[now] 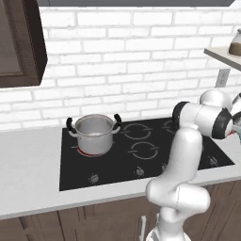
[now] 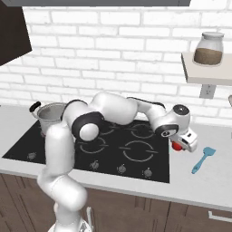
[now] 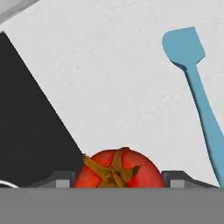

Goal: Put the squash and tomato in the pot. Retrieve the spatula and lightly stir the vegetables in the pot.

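White tabletop right of the black cooktop [image 2: 104, 149]: my hand [image 2: 181, 144] grips the tomato [image 3: 117, 169] across its middle, small, smooth, light, bruisable, spatula [image 2: 202, 159] lying nearby.

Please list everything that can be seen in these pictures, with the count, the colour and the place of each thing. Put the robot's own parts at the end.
pot: one, shiny steel with black handles, on the left burner of the cooktop.
tomato: one, red, on the counter just right of the cooktop, between the fingertips.
spatula: one, teal-blue, flat on the counter to the right of the tomato.
cooktop: one, black, set into the counter.
counter: one, light grey, along the white brick wall.
jar: one, glass with brown contents, on the wall shelf at the right.
shelf: one, pale, upper right.
outlet: one, grey, under the shelf.
gripper: one, dark fingertips on either side of the tomato, low at the counter.
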{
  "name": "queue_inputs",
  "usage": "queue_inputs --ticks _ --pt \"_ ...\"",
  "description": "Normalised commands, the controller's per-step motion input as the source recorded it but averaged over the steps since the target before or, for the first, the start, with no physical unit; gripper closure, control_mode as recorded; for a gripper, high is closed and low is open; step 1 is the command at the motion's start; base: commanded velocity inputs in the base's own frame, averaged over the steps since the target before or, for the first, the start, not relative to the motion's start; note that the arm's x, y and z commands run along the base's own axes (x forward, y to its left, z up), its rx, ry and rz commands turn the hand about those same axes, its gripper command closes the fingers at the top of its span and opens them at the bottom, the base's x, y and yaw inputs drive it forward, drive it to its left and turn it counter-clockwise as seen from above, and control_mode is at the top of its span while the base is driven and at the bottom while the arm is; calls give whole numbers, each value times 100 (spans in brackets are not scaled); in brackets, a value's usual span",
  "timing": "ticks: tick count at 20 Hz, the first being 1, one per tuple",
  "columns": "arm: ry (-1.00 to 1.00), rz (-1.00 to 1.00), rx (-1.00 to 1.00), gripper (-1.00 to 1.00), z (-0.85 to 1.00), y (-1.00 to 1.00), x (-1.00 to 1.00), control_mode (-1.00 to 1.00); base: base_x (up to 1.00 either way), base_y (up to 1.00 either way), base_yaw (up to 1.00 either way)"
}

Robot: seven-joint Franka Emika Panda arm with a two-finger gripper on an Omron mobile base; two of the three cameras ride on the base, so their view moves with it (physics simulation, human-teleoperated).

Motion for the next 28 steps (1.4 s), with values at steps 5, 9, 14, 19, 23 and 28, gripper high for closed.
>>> queue_inputs --ticks 5,9,14,19,23,28 --pt "6 3 0 100 84 99 -45 -100 0 0 0" --pt "10 10 0 100 84 100 -15 -100 0 0 0" --pt "12 17 4 100 76 100 -7 -100 0 0 0" --pt "17 21 13 100 63 100 0 -100 0 0 0" --pt "15 25 21 100 41 100 0 -100 0 0 0" --pt "4 14 9 100 5 100 0 -100 0 0 0"
